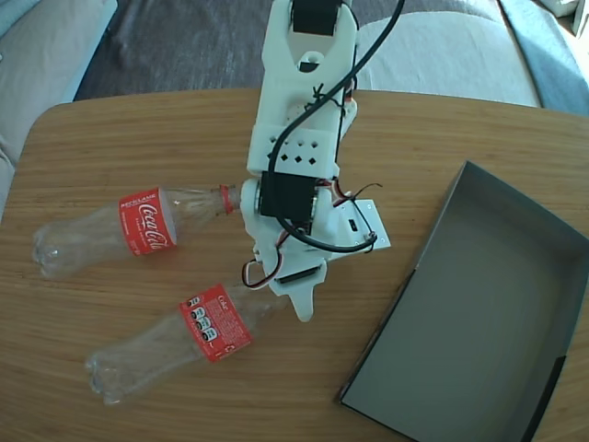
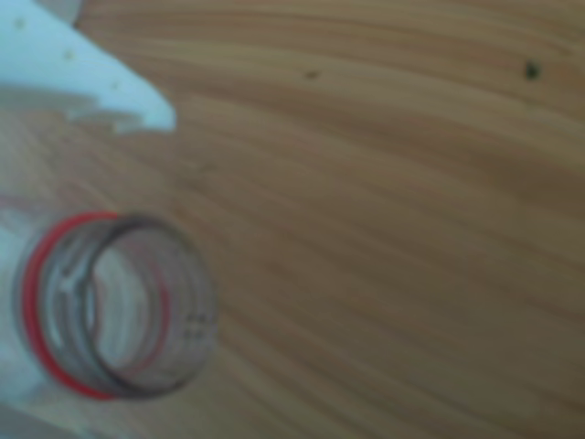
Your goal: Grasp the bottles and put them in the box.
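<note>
Two clear plastic Coca-Cola bottles with red wrap labels lie on their sides on the rounded wooden bench, in its left half as the fixed view shows it. The upper bottle runs almost level, base toward the left edge, red-ringed neck pointing right and ending against the white arm. The lower bottle lies on a slant, base down-left near the front edge, neck up-right, ending under the pointed white tip of the tool. The two bottles are apart, their long axes fanning toward the arm.

The shallow grey cardboard box with dark edges sits at the right, turned at an angle, its far corner on the bench top. Bare wood separates it from the tool.

In the wrist view an uncapped bottle mouth with its red ring faces the camera at lower left, below a white finger; the picture is blurred. Whether the tool is wide or narrow cannot be told; it is not holding the neck.
</note>
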